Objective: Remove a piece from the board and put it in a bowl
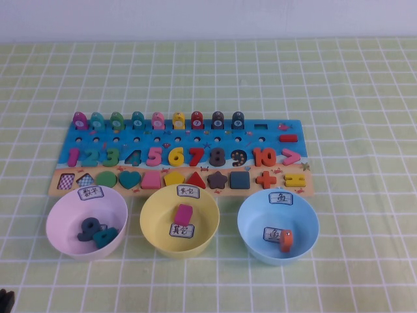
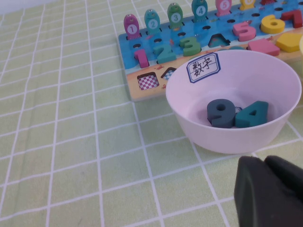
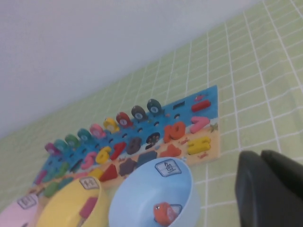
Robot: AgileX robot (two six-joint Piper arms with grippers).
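Note:
The yellow equals sign (image 1: 295, 180) lies in its slot at the right end of the board's (image 1: 195, 140) tan strip, and also shows in the right wrist view (image 3: 199, 145). The yellow bowl (image 1: 155, 222) stands in front of the board's middle with a pink block (image 1: 184, 214) in it. My left gripper (image 2: 265, 163) is shut and empty, low over the cloth in front of the pink bowl; only its dark tip (image 1: 5, 301) shows in the high view's lower left corner. My right gripper (image 3: 262, 156) is shut and empty, to the right of the blue bowl, outside the high view.
A pale pink bowl (image 1: 65, 215) at the left holds a dark 9 (image 2: 220, 112) and a teal 4 (image 2: 252, 115). A light blue bowl (image 1: 251, 222) at the right holds an orange fish piece (image 1: 285, 240). A green checked cloth covers the table.

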